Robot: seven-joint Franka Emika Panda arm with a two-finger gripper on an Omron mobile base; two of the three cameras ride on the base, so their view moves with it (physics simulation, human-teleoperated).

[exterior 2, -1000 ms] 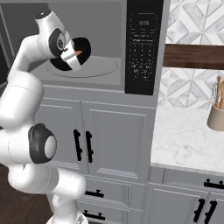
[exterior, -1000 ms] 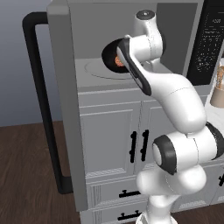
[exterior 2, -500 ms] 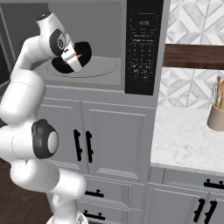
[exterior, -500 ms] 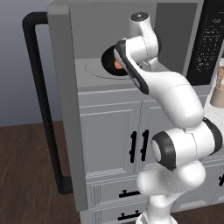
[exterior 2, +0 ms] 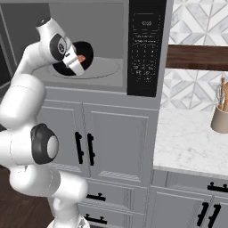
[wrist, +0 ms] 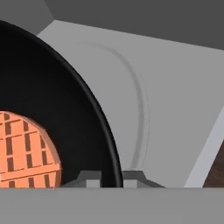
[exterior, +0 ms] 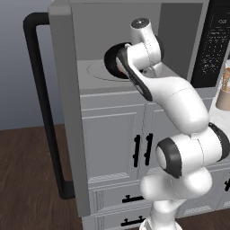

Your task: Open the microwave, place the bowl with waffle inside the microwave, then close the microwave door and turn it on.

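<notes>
The microwave [exterior: 179, 40] stands open, and its door [exterior: 65, 112] with the long black bar handle [exterior: 42, 103] is swung out to the left. My gripper [wrist: 111, 177] is shut on the rim of the black bowl [wrist: 43, 78], one fingertip on each side of it. I hold the bowl [exterior 2: 87, 51] tilted inside the grey cavity, just above the glass turntable [exterior 2: 104, 69]. The orange waffle [wrist: 26, 151] lies in the bowl, and the waffle [exterior 2: 81, 58] peeks past my hand. The black keypad [exterior 2: 144, 49] is to the right of the cavity.
Grey cabinet doors with short black handles [exterior 2: 84, 147] sit under the microwave. To the right is a marble counter [exterior 2: 191, 138] with a utensil holder [exterior 2: 220, 118]. The open door stands over the dark wood floor [exterior: 27, 179] on the left.
The hand and bowl have sunk slightly lower inside the cavity, and the wrist has shifted a little to the left. The door has not moved.
</notes>
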